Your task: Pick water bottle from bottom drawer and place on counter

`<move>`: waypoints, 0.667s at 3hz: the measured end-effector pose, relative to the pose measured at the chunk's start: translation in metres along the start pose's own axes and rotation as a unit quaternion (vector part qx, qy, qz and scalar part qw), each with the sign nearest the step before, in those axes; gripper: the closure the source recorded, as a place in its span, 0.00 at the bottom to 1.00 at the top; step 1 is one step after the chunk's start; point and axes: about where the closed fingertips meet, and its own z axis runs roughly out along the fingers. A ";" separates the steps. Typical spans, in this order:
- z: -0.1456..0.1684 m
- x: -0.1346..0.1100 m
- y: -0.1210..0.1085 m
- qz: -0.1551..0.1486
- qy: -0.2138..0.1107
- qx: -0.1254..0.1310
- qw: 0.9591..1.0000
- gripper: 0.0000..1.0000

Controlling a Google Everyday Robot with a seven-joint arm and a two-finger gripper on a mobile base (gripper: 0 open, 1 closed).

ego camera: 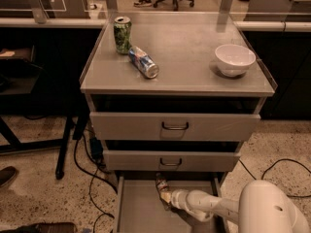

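Observation:
The bottom drawer [138,203] is pulled open at the foot of the cabinet. Inside it, near the back middle, the small water bottle [161,183] stands or leans with its top under the middle drawer's front. My gripper [167,197] reaches into the drawer from the lower right on a white arm, its tip right at the lower part of the bottle. The counter [189,57] is the grey top of the cabinet, above the drawers.
On the counter stand a green can [122,34], a blue-and-silver can [144,62] lying on its side, and a white bowl [234,59]. The two upper drawers [175,126] stand slightly out. Cables [92,178] run over the floor at left and right.

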 end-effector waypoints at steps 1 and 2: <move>0.000 0.000 0.000 0.000 0.000 0.000 1.000 1.00; 0.000 0.000 0.000 0.000 0.000 0.000 1.000 1.00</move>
